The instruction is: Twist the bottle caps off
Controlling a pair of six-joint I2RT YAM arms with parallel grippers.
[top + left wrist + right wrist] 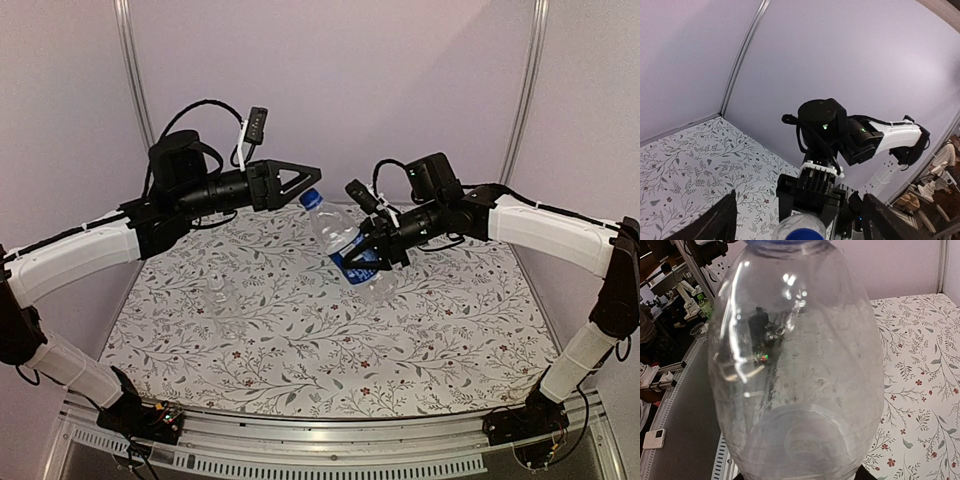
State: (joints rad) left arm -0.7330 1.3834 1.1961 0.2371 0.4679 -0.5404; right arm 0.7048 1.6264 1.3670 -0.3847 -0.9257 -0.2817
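The taller bottle (352,250), clear with a blue-and-white label, is held tilted above the table, neck pointing up and left. My right gripper (380,250) is shut on its body. In the right wrist view this bottle (800,365) fills about the middle half of the frame and hides the fingers. Its bright blue cap (311,199) sits on the neck. My left gripper (308,184) is open by the cap without touching it. From the left wrist, the blue cap (802,235) shows at the bottom edge between the spread fingers (720,220). The shorter, unlabelled bottle (218,296) stands on the table; its pale cap is hard to make out.
The table carries a floral-patterned cloth (330,350). Plain walls with metal corner posts (133,70) close in the back and sides. An aluminium rail (330,440) runs along the near edge between the two arm bases.
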